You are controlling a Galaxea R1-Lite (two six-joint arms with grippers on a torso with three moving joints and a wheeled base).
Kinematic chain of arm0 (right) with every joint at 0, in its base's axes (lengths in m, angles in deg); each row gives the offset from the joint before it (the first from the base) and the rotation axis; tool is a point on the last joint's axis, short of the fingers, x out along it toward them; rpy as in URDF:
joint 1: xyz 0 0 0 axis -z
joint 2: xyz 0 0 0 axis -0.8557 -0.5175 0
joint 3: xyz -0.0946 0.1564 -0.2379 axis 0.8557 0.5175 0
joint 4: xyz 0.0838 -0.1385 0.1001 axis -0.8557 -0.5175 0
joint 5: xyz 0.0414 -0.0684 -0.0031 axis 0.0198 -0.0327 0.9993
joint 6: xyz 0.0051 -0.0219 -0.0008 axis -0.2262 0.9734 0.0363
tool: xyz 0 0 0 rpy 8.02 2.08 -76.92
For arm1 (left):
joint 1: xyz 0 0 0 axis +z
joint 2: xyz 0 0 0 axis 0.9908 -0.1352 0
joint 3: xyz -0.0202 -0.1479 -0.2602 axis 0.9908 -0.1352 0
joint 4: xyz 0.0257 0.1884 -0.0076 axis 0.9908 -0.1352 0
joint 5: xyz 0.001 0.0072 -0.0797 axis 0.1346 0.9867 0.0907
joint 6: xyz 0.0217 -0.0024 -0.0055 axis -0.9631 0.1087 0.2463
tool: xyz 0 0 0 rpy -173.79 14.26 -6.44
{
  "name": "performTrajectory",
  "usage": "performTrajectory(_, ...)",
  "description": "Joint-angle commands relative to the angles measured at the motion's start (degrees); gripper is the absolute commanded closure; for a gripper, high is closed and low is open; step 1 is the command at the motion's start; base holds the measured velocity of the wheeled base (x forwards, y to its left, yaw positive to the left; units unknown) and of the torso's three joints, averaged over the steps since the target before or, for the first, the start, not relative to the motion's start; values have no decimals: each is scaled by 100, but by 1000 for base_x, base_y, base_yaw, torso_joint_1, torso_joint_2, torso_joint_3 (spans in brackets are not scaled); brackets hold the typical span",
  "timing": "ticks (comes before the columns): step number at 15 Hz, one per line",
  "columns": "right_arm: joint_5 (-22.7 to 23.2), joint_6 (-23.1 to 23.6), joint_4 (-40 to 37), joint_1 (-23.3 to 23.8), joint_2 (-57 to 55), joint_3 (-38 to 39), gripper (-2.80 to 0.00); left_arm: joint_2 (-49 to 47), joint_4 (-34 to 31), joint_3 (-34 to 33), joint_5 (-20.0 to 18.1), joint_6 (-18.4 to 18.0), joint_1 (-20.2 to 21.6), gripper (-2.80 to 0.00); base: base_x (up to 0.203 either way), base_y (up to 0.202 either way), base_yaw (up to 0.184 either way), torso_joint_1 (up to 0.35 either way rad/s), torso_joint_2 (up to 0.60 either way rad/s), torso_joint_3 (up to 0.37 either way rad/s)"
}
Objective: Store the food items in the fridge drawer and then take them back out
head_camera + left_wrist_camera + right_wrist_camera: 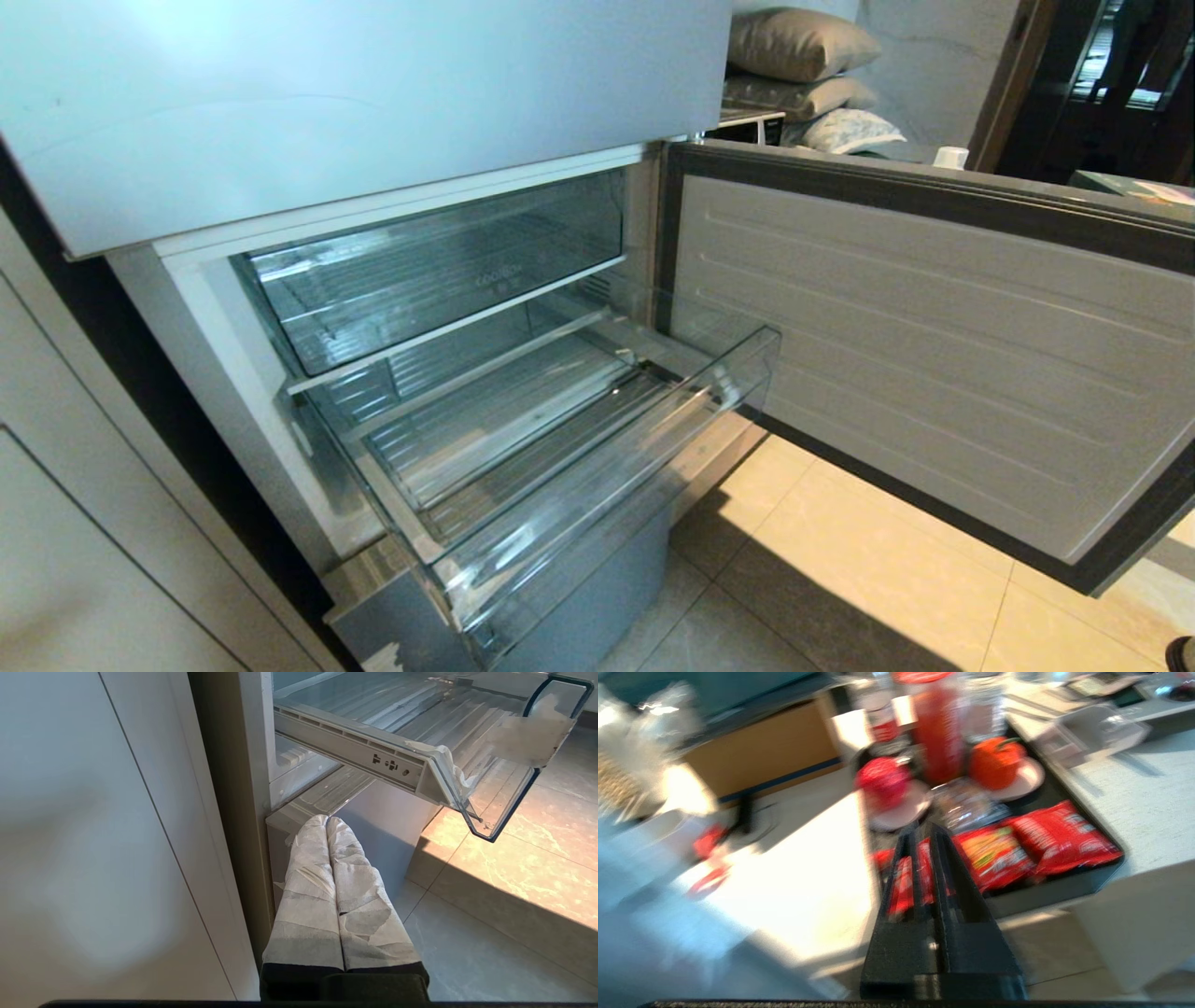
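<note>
Fridge drawer [560, 439] stood pulled out and empty, ready to receive; food items [883, 781] sat on saucers on a table tray. Right gripper [924, 833], fingers slightly parted, pointed toward them. Left gripper [327, 822] hung clenched below the drawer.

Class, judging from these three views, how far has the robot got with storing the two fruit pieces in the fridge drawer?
Done: the fridge drawer is pulled out, with nothing in it. In hand: the right gripper, holding nothing, points toward the red fruit piece and the orange-red fruit piece, each on a small plate in a black tray. The left gripper hangs shut beside the fridge. Left: both placements, then closing the drawer.
</note>
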Motion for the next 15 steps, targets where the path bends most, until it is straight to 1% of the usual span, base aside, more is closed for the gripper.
performTrajectory(1,180,96,567,372,-1132,-21,-280,-9,2,-9,1,2,1,0,0,0,0,0,0,0)
performTrajectory(3,583,196,1037,475,-1798,-52,-280,-9,2,-9,1,2,1,0,0,0,0,0,0,0)
performTrajectory(5,1084,310,1230,523,-2362,-213,-280,-9,2,-9,1,2,1,0,0,0,0,0,0,0)
performTrajectory(6,1207,345,1276,561,-2594,-372,-280,-9,11,-9,1,2,1,0,0,0,0,0,0,0)
performTrajectory(13,1290,873,1393,1078,-4263,-1739,-280,-9,2,-9,1,2,1,0,0,0,0,0,0,0)
performTrajectory(15,1290,915,1395,1194,-4661,-2161,-280,-2,6,-9,1,2,1,0,0,0,0,0,0,0)
